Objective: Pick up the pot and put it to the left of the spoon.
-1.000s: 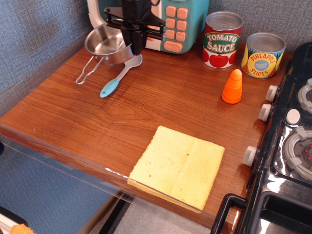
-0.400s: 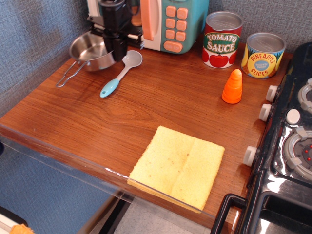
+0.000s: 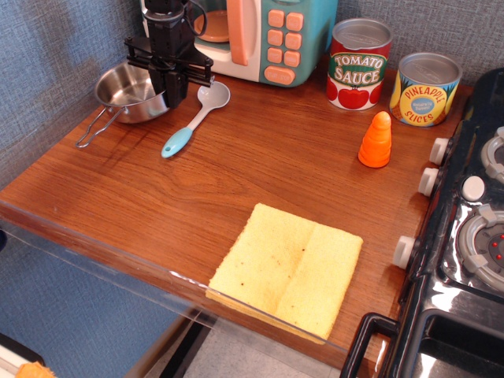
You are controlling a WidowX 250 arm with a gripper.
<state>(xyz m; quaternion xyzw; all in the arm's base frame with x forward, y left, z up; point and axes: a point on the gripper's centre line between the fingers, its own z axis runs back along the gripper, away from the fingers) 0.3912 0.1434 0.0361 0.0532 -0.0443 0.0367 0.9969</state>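
The pot [image 3: 126, 88], a small shiny steel pan with a wire loop handle pointing to the front left, is at the table's far left corner, low over or on the wood. My gripper [image 3: 172, 98] comes straight down and is shut on the pot's right rim. The spoon [image 3: 197, 118], with a white bowl and a light-blue handle tip, lies just right of the gripper, angled toward the front left. The pot is on the spoon's left side.
A teal toy microwave [image 3: 264, 35] stands behind the gripper. A tomato sauce can [image 3: 359, 63] and a pineapple can [image 3: 425, 88] are at the back right. An orange cone [image 3: 376, 140], a yellow cloth [image 3: 287, 268] and a toy stove [image 3: 472, 236] lie to the right.
My gripper has carried the pot leftward and down, from above the spoon's bowl to the spoon's left. The spoon's bowl is now uncovered. The spoon has not moved.
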